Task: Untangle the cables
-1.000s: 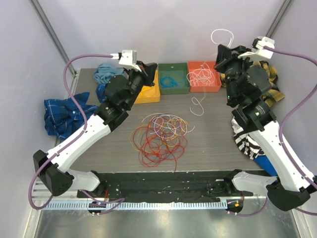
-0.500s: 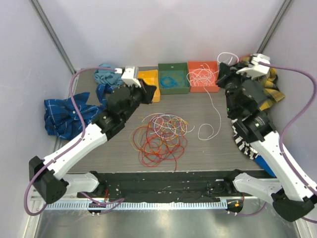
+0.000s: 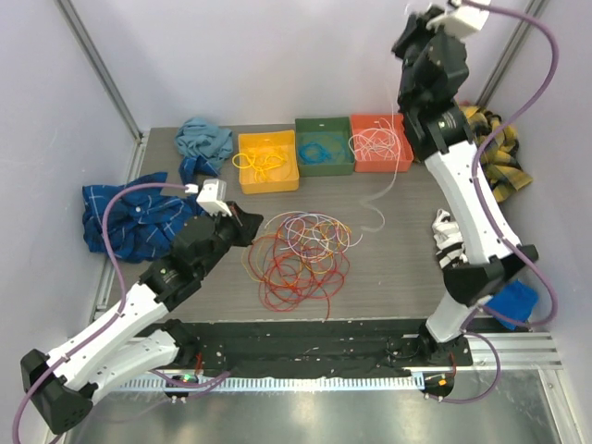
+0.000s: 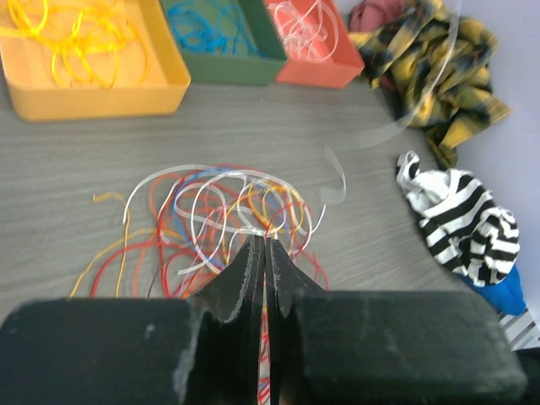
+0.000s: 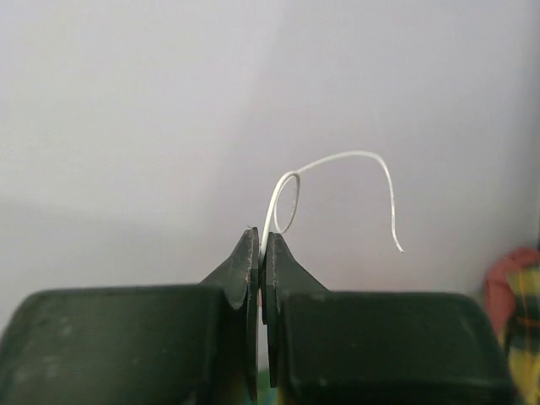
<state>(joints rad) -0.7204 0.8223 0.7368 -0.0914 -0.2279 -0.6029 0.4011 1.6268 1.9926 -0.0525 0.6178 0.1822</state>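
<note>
From above, I see the left gripper [image 3: 248, 225] well above the table [image 3: 407, 268], at the left edge of the tangle of cables [image 3: 301, 254] lying mid-table. The right gripper [image 3: 410, 37] is raised high above the red bin [image 3: 379, 163], and a white cable [image 3: 375, 217] hangs from it down to the tabletop, apart from the tangle. On my left wrist view the fingers [image 4: 240, 278] are pressed together, tips over the near side of the red, orange and white loops. On the right wrist view the fingers are pinching the white cable, its free end curling up above the tips.
</note>
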